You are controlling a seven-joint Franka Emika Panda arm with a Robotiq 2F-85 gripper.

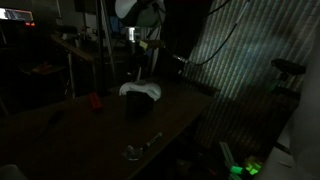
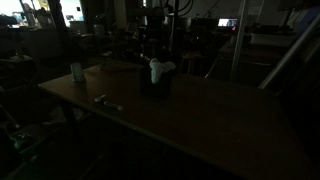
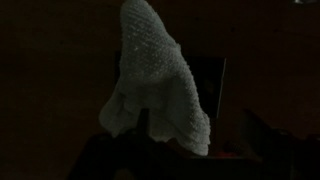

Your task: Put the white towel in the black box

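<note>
Jaws of the gripper [image 1: 138, 73] were swallowed by the dark, but they were wide open, not pinching cloth. Across the lower half of both exterior views ran the table [image 2: 200, 120], and the arm [image 1: 133, 38] hung over its far middle. Below it sat the box [image 2: 153, 88], near black against the wood, with the towel [image 2: 160, 69] bunched at its top, seemingly draped on the rim rather than down inside. In the wrist view the towel [image 3: 150, 80] filled the centre as a peaked, hanging fold. The risk, as I judged it: once picked up and let go there, the cloth could catch the rim and slide off outside, since the edges were barely readable in that gloom. A low push might also shove the box along. At the left of an exterior view stood a cup [image 2: 77, 72], well apart, and a small metal piece [image 1: 140, 149] lay near the table's front edge.
</note>
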